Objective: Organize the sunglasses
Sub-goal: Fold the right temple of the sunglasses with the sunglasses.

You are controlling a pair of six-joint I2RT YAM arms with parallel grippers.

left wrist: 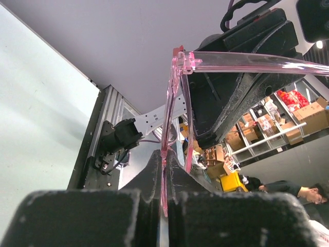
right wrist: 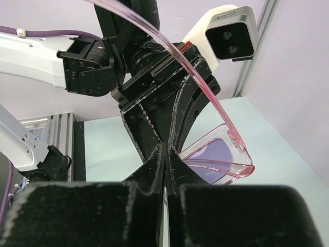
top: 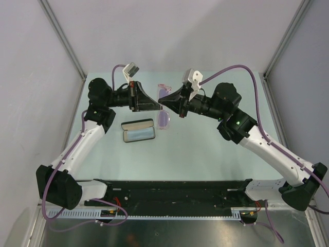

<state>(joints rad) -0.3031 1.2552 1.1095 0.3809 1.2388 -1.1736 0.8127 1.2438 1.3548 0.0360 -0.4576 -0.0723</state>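
Meeting above the middle of the table (top: 205, 154), the two arms carry the sunglasses (top: 164, 118) between them, lifted clear of the surface. Left gripper (top: 156, 106): in the left wrist view (left wrist: 164, 172) its jaws are clamped on the edge of the translucent pink frame (left wrist: 177, 92), which rises straight up out of the seam; one temple arm runs off to the right across the black body of the opposing gripper. Right gripper (top: 162, 98): in the right wrist view (right wrist: 164, 157) its jaws are pressed together with only a thin pale sliver in the seam; whether that sliver belongs to the frame cannot be told. In the same view a purple-tinted lens with its pink rim (right wrist: 221, 159) sits just right of the jaw tips, and a temple arm arches over them towards the upper left. From overhead, the two sets of jaws face each other, tips nearly touching, with one lens hanging just below them. An open black glasses case (top: 137, 125) lies on the table just left of the hanging lens, apart from it; a pale blue cloth (top: 140, 134) fills its nearer half.
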